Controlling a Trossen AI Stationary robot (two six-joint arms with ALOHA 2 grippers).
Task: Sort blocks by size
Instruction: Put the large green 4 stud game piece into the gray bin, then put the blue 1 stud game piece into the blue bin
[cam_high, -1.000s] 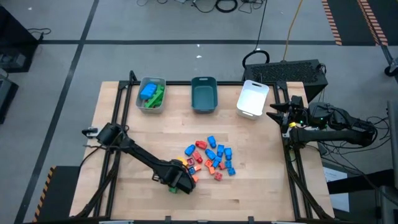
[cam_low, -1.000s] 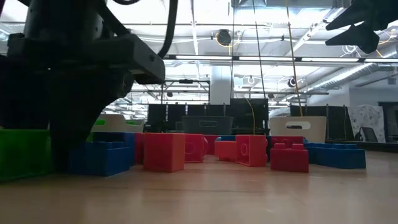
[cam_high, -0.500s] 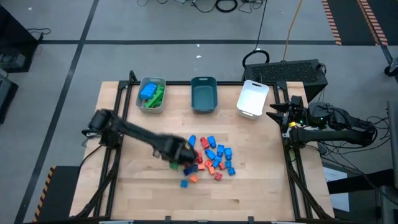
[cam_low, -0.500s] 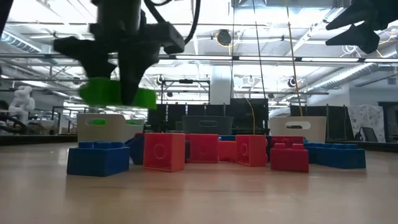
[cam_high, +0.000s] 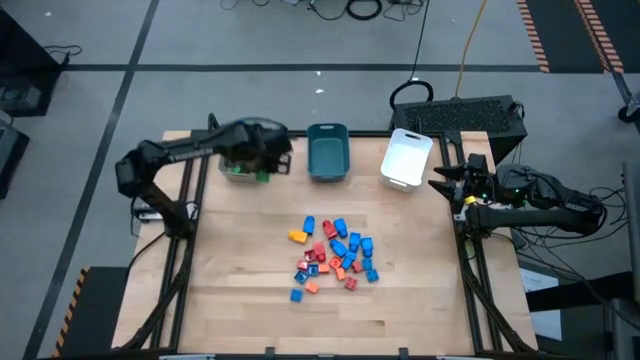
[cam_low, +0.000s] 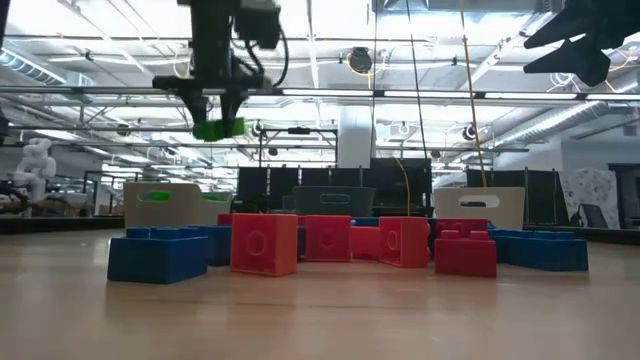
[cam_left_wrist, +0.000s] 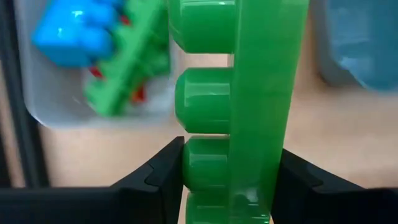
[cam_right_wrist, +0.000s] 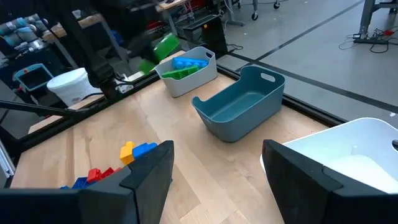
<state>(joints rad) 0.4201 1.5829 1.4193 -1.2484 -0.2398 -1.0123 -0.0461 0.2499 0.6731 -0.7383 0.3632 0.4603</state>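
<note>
Seen from above: left gripper (cam_high: 262, 165) poised over the near edge of the grey tray (cam_high: 243, 153) at the far left of the worktop (cam_high: 420, 290), jaws clamped on a long green block (cam_left_wrist: 249, 106). Block held between the two dark fingers (cam_left_wrist: 155, 180), studs turned toward one finger, flat back pressed against the other, most of its length standing clear beyond the fingertips. Hung well above the worktop in the low view, green block (cam_low: 218, 128) gripped crosswise under the jaws, apart from everything below. Lay inside the grey tray beneath: a light blue block (cam_left_wrist: 78, 34) and another green block (cam_left_wrist: 127, 65), touching each other. Stood empty beside it along the far edge: a teal tray (cam_high: 328, 151) in the middle and a white tray (cam_high: 407, 158) to the right. Remained scattered near the centre of the worktop: a loose pile of small blocks (cam_high: 335, 255) in blue, red and orange, one yellow block (cam_high: 298, 236) at its left edge, well apart from the left gripper. Waited at the right edge of the worktop near the white tray: right gripper (cam_right_wrist: 217, 171), jaws spread wide with nothing between them.
</note>
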